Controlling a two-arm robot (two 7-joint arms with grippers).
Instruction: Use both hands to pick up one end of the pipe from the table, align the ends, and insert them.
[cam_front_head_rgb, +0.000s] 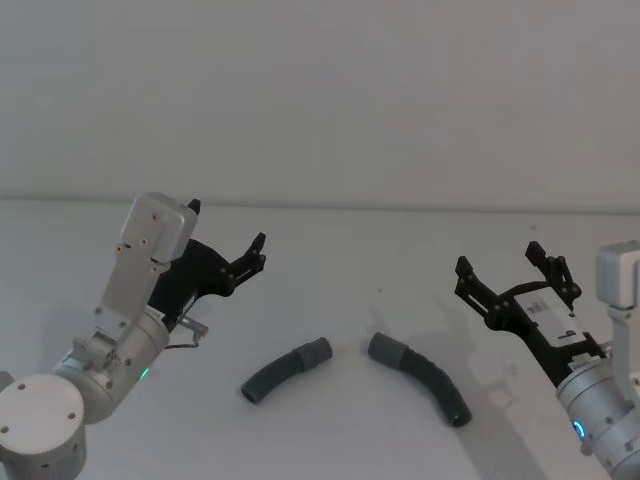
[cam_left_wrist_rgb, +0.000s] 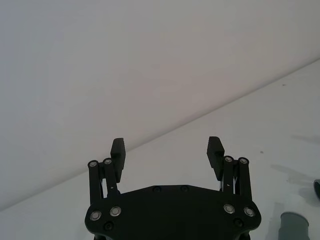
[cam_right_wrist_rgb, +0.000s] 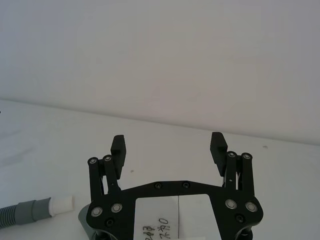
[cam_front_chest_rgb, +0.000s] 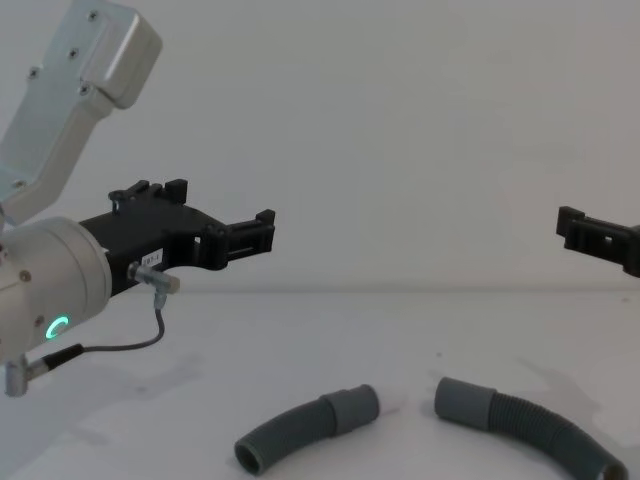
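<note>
- The white worktop (cam_front_head_rgb: 330, 250) carried both halves of the pipe. They lay loose near its front middle, and no tool touched them.
- Your left tool (cam_front_head_rgb: 228, 222) hung in the air at about 10 o'clock from the pipe halves. Its two black fingers were spread wide with nothing between them. From the chest camera the left tool (cam_front_chest_rgb: 225, 215) sat well above the surface, and a green ring glowed on its wrist.
- Your right tool (cam_front_head_rgb: 498, 256) hung at about 2 o'clock from the pipe halves. It too was spread wide and held nothing, clear of the worktop.
- The right pipe piece (cam_front_head_rgb: 425, 378) curved from 10 o'clock down to 4 o'clock and lay flat.
- The left pipe piece (cam_front_head_rgb: 280, 372) ran from 8 o'clock up to 2 o'clock, also flat.
- The left cuff (cam_front_head_rgb: 315, 352) and the right cuff (cam_front_head_rgb: 385, 348) pointed toward each other. They were near one another but apart, with bare worktop between them.
- A thin grey cable (cam_front_chest_rgb: 130, 345) looped under your left wrist.
</note>
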